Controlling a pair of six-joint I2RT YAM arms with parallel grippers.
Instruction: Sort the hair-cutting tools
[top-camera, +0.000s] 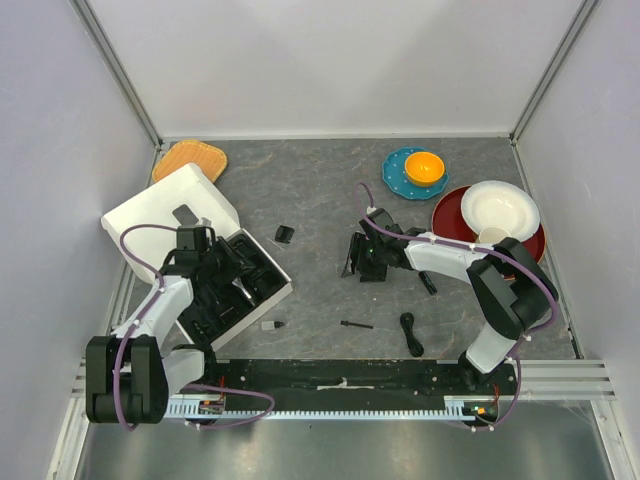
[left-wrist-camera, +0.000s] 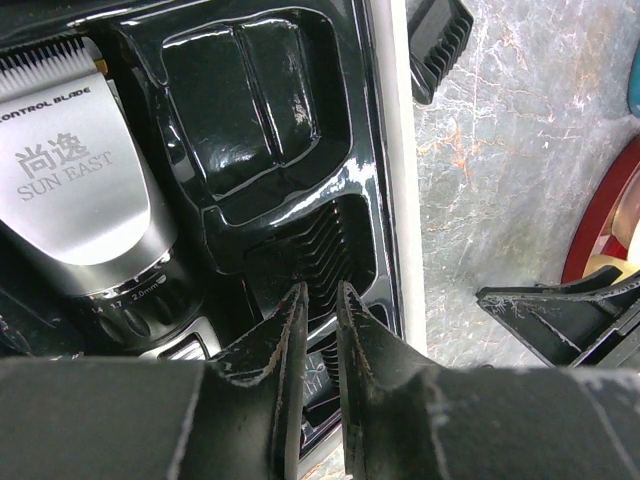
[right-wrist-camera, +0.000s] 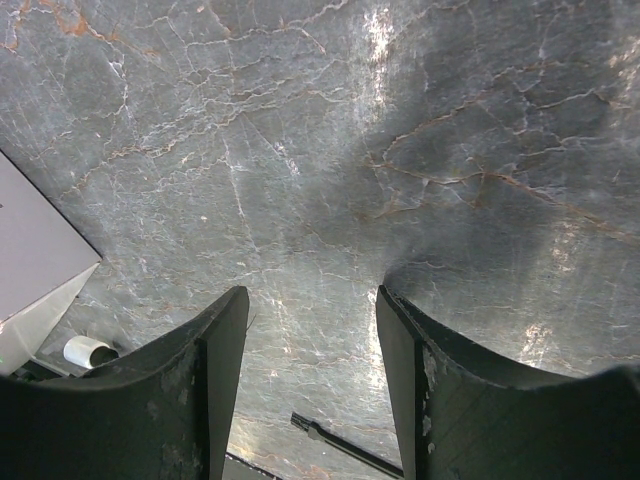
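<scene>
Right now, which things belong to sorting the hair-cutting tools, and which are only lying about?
Job: clipper, comb guard, thin brush, cable.
Lying about: orange bowl, blue plate, white bowl, red plate, woven mat.

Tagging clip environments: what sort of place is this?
Probably a lab robot test cell: white walls on aluminium framing enclose a grey stone-look tabletop, with a black mounting rail along its near edge and props: a white box and dishes.

From above and behind, we look down over the whole table (top-camera: 320, 180). Our left wrist camera hangs close over the black tray (left-wrist-camera: 250, 120), which the top view also shows. Our right wrist camera faces bare tabletop, sharing the thin brush (right-wrist-camera: 345, 450).
</scene>
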